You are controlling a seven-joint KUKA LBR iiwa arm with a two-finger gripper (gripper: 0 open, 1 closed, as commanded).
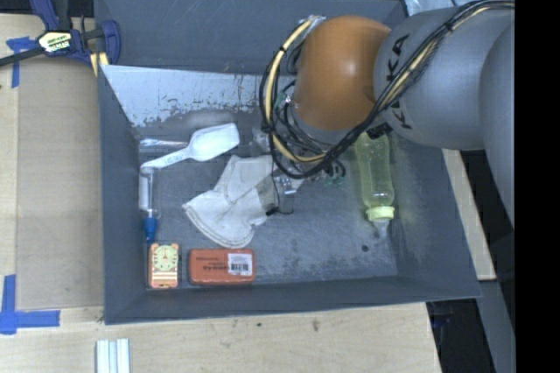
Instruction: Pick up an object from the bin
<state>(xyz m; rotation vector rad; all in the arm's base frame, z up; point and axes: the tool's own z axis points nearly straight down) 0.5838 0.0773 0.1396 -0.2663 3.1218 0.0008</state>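
Note:
My gripper (282,193) hangs low in the middle of the bin, under the arm's orange cover, at the right edge of a crumpled white cloth (226,207). It appears to touch the cloth's upper right fold. A white plastic spoon (198,147) lies just up and left of the cloth, bowl to the right. To the gripper's right, a pale yellow-green bottle (376,174) lies on its side with its cap toward the front wall.
Along the front left lie an orange-red flat block with a barcode label (220,265) and a small orange clock-like item (164,265). A clear tube with a blue tip (148,207) lies by the left wall. The arm and its cables cover the bin's back right.

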